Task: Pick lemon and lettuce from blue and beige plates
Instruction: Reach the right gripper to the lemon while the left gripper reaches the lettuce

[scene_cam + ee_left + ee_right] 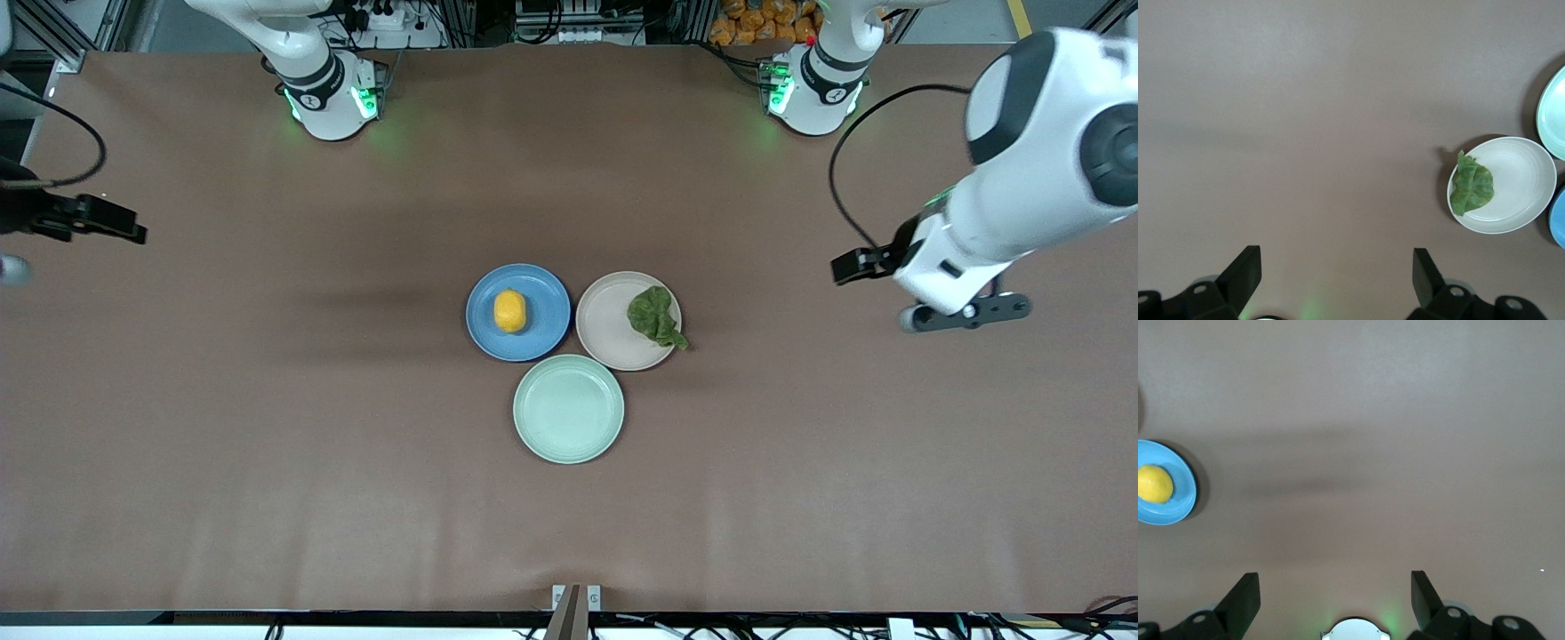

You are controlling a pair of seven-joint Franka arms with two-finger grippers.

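A: Start with the big picture. What sits on the desk (267,444)?

B: 3 plates clustered mid-desk, edges all but meeting. The blue plate (518,312) lies toward the right arm's end, the beige plate (628,321) toward the left arm's end, and a mint-green plate (569,408) is nearer the front camera than both, with nothing on it.

A: And the 2 things to pick?

B: The lemon (510,311) rests at the middle of the blue plate. The lettuce (656,316) lies on the beige plate, on the side toward the left arm, its pointed tip hanging over the rim.

A: So how should the reach go?

B: My reading: nothing is picked yet, so each arm takes the plate on its own end. For the lemon, come straight down and close across its short width so it cannot roll. For the lettuce, go low near the bunched middle of the leaf, since a thin leaf slips easily, and avoid knocking the rim.

A: The pincers?

B: The left pincer (1331,273) hangs over bare desk well apart from the lettuce, fingers spread wide, holding nothing. The right pincer (1331,597) is over bare desk well apart from the lemon, also spread wide and touching nothing.
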